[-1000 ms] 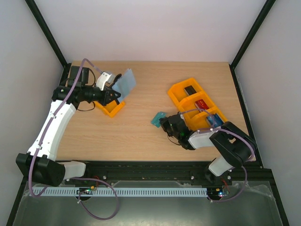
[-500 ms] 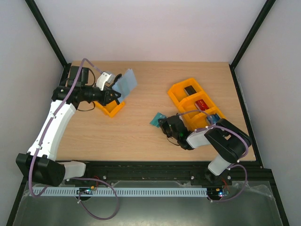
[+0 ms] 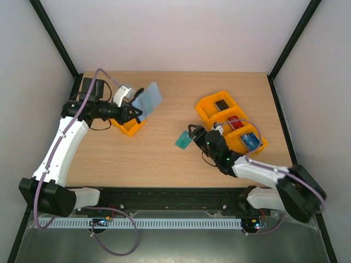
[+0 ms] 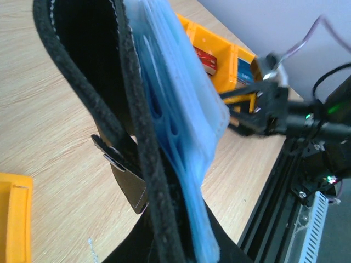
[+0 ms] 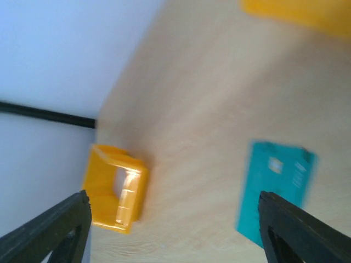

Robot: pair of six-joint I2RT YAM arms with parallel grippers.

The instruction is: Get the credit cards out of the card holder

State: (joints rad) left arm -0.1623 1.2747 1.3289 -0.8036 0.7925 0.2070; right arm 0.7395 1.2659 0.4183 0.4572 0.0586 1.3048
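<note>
the left end effector (image 3: 127, 107) is clamped on the small black folding card holder (image 4: 164, 109), keeping it raised off the wooden tabletop (image 3: 159, 159) and fanned open, probably so its pale blue sleeves face the other arm. one thin teal plastic credit card (image 5: 274, 192) lies flat on the tabletop just in front of the right end effector (image 3: 195, 133), whose fingers stand apart. no teal shows in the sleeves.

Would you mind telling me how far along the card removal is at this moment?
Done: one teal credit card lies flat on the table, out of the card holder. In hand: the left gripper holds the card holder spread open, while the right gripper is open and empty beside the card. Left: the left wrist view shows only blue-grey sleeves, so whether more cards remain inside cannot be told.
</note>
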